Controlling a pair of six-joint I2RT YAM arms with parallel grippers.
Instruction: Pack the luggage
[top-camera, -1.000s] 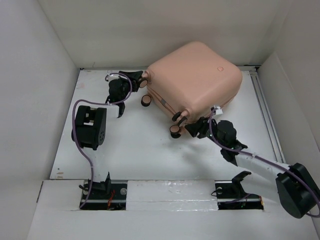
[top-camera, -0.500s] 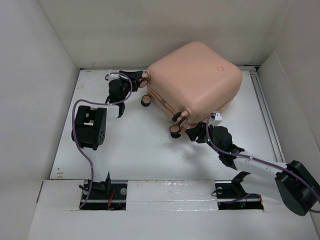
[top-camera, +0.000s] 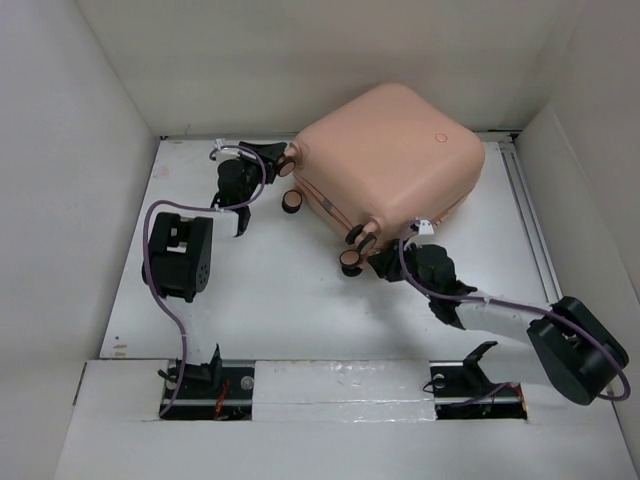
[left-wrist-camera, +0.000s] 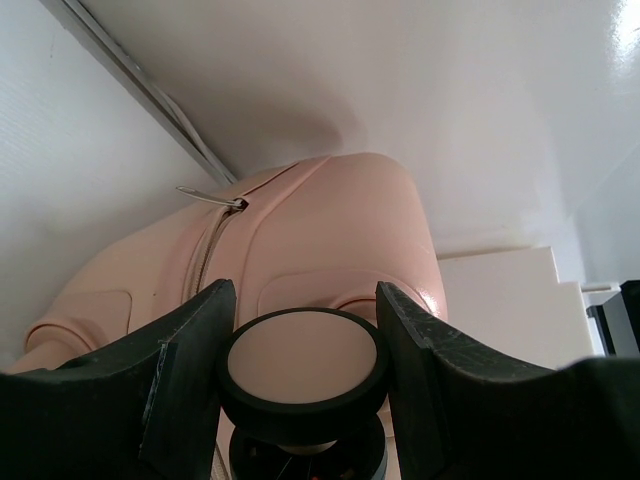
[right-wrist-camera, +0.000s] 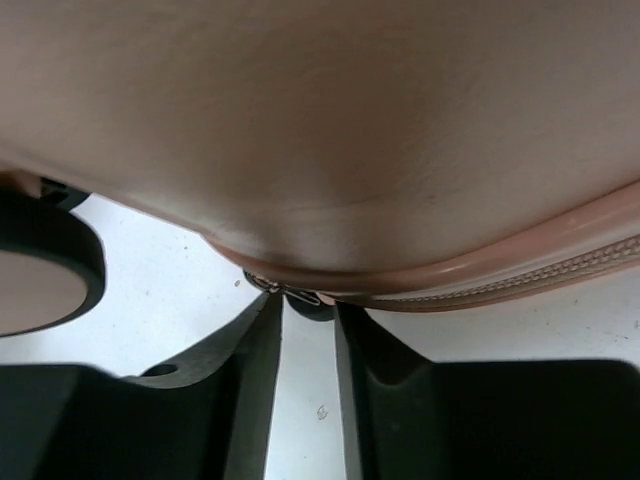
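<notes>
Luggage (top-camera: 390, 155), a small pale pink hard-shell suitcase with rounded corners, is laid flat and shut on the white tabletop (top-camera: 270, 290), in the upper middle to upper right of the top view, with a round button mark (top-camera: 440, 137) on its shell. Its wheeled edge is turned towards the lower left of that view.

The left jaws are set at the suitcase's upper-left corner. In the left wrist view, a pink-faced, black-rimmed wheel (left-wrist-camera: 303, 362) is held between the two black fingers (left-wrist-camera: 185, 380), which are pressed against its sides, and the shell is seen rising behind it.

The right jaws are placed at the suitcase's lower edge, just right of another black-rimmed wheel (top-camera: 351, 262). In the right wrist view, these jaws are drawn close with only a narrow slit left, and a small metal zip pull (right-wrist-camera: 278, 287) on the pink zip seam (right-wrist-camera: 560, 275) is seen at their tips. Whether the pull is actually pinched cannot be told.
</notes>
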